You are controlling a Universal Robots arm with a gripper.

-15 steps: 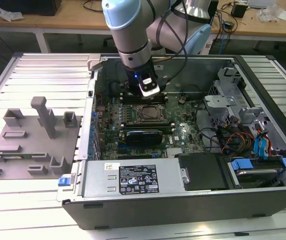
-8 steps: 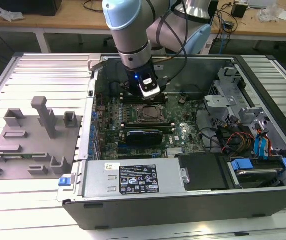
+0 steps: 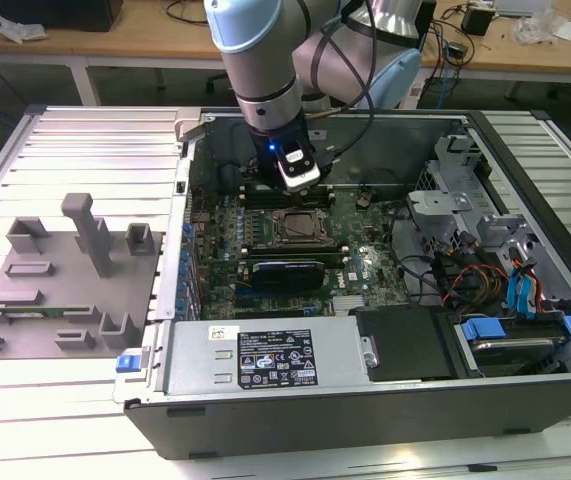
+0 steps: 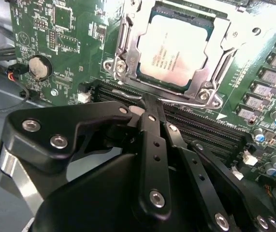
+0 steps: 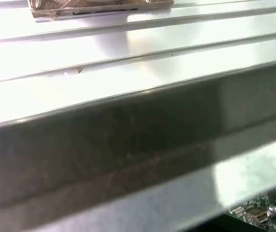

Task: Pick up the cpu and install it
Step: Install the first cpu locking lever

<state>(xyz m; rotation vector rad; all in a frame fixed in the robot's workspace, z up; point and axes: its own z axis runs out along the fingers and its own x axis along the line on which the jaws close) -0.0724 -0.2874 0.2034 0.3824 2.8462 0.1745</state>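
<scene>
One silvery chip, the cpu [image 4: 176, 48], lies flat and face-up in the metal-framed socket [image 4: 123, 46] on the green motherboard [image 4: 46, 29] inside the open computer case [image 3: 265, 420]; being square, it has no long axis. The pincer [image 4: 150, 104] hovers just beside the socket, clenched on nothing, apart from the chip.

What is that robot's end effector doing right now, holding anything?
End effector: shut, holding nothing; the cpu sits in its socket just beyond it.
</scene>
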